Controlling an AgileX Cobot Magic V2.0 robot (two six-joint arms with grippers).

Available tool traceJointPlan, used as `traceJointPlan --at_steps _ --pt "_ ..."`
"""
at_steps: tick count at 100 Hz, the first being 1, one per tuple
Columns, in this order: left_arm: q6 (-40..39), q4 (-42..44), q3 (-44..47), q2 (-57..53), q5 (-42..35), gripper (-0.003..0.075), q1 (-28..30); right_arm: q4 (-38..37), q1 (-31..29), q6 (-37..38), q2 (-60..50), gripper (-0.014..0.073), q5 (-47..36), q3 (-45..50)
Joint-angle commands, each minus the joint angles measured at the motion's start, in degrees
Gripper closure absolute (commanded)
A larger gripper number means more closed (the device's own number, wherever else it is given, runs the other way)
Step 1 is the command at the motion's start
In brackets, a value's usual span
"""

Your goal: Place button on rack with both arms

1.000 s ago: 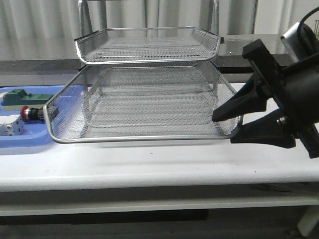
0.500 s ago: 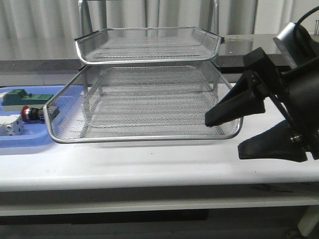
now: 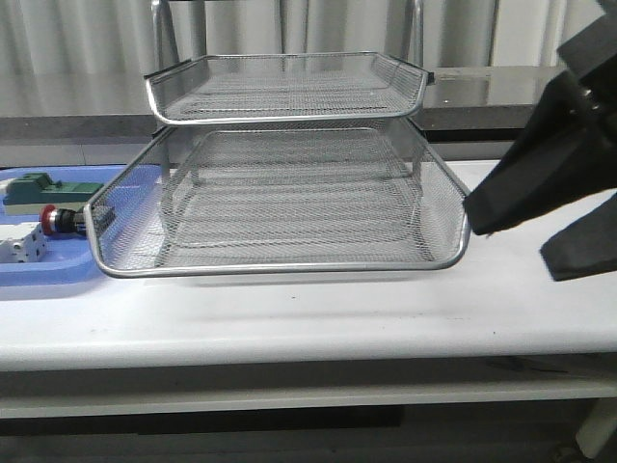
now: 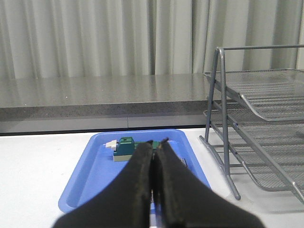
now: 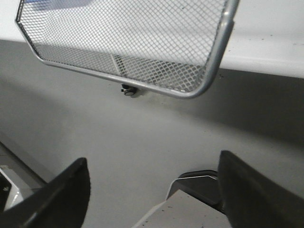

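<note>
The right gripper (image 3: 525, 236) is seen with its jaws spread wide and nothing held between them, raised at the right edge of the front view, just off the lower front corner of the rack (image 3: 289, 260). In the right wrist view mostly the grey floor is seen, with that mesh corner and the white table edge above. The left gripper (image 4: 155, 145) is held with its fingers pressed together and nothing gripped, poised over the blue tray (image 4: 97, 171), where a green block (image 4: 124, 147) is visible. The button (image 3: 55, 220) is found lying in that tray at the far left of the front view, just beside the rack's left rim. The task is judged barely begun: no tier holds the button, and pick-up, any handover and placement are all left.
</note>
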Motion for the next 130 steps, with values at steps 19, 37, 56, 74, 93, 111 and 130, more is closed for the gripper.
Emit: traceJointPlan --at_steps 19,37,56,74,93,111,130 --pt "-0.51 0.00 2.61 -2.02 -4.46 0.0741 -0.04 -24.63 0.01 22.81 -13.29 0.0032 5.02 -7.73" --pt "-0.51 0.00 2.61 -2.02 -4.46 0.0741 -0.04 -41.79 0.01 35.20 -19.23 0.0032 11.67 -12.85" --pt "-0.51 0.00 2.61 -2.02 -4.46 0.0741 -0.04 -52.97 0.01 43.57 -24.13 0.0032 18.36 -15.50" --pt "-0.51 0.00 2.61 -2.02 -4.46 0.0741 -0.04 -55.24 0.01 46.03 -29.22 0.0032 21.26 -15.55" --pt "-0.51 0.00 2.61 -2.02 -4.46 0.0741 -0.04 -57.20 0.01 47.90 -32.12 0.0055 21.35 -15.55" --pt "-0.51 0.00 2.61 -2.02 -4.46 0.0741 -0.04 -58.39 0.01 47.90 -32.33 0.0246 21.48 -15.55" --pt "-0.51 0.00 2.61 -2.02 -4.46 0.0741 -0.04 -58.39 0.01 47.90 -32.33 0.0522 21.53 -15.55"
